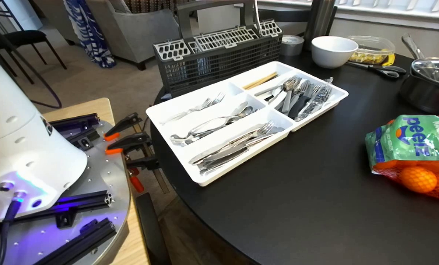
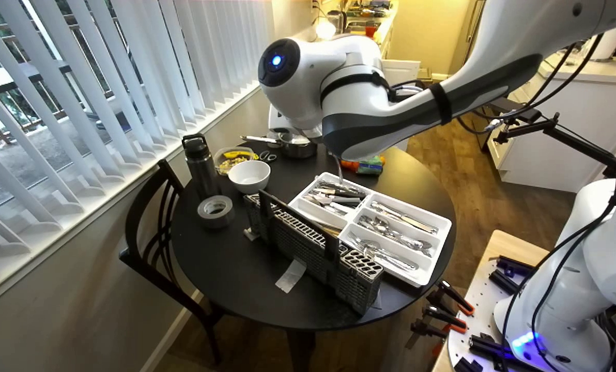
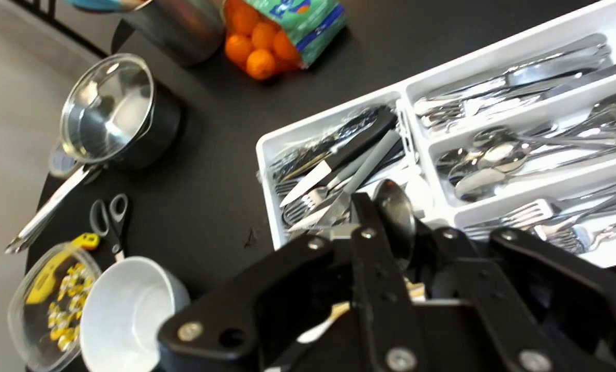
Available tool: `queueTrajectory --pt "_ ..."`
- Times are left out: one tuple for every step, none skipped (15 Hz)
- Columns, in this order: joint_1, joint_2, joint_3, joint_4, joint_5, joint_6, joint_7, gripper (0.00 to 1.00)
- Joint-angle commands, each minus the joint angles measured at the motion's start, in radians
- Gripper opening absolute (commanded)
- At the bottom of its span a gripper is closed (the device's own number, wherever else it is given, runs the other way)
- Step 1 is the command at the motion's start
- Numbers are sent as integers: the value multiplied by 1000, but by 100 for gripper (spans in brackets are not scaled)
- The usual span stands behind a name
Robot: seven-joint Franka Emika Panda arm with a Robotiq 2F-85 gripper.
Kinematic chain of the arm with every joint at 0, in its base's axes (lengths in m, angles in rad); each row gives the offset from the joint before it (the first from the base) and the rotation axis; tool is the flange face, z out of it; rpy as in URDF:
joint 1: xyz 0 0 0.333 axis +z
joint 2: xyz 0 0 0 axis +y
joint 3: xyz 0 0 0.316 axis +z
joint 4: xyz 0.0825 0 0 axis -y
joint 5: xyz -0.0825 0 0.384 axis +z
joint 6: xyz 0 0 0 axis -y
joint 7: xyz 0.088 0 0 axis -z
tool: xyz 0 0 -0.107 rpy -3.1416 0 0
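My black gripper (image 3: pixel 390 212) is shut on a metal spoon (image 3: pixel 397 206), whose bowl shows between the fingers in the wrist view. In an exterior view a thin metal piece (image 2: pixel 339 169), seemingly part of the spoon, hangs below the arm; the gripper is hidden behind the arm there. The spoon is above the white cutlery tray (image 3: pixel 334 114), which also shows in both exterior views (image 1: pixel 249 157) (image 2: pixel 439 253). The nearest compartment holds mixed cutlery, including a grey-handled knife (image 3: pixel 375 157). Other compartments hold spoons (image 3: pixel 499 155), forks (image 3: pixel 527 212), knives (image 3: pixel 535 75) and wooden sticks (image 1: pixel 260 81).
A tall grey dishwasher basket (image 1: pixel 219 66) (image 2: pixel 308 258) stands along the tray's side. Near it are a tape roll (image 2: pixel 216 219), a bottle (image 2: pixel 200 165) and a white bowl (image 3: pixel 127 315). Scissors (image 3: pixel 111 222), a clear container (image 3: pixel 18 320), a pot (image 3: pixel 155 134) and bagged oranges (image 3: pixel 261 39) lie beyond.
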Motion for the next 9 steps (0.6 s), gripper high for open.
queueTrajectory --pt "-12 93 -12 76 50 -157 47 3" --pt "-16 111 -18 77 66 -175 48 3" --pt "-21 131 -24 82 84 -185 37 3" --pt "-27 151 -27 83 109 -181 28 3" --pt "-31 173 -28 89 131 -182 28 3" --pt "-34 190 -29 92 155 -175 22 3" --pt "-34 206 -26 97 171 -174 21 3" --pt "-34 220 -25 103 185 -174 21 3" --pt "-34 232 -24 108 194 -172 16 3"
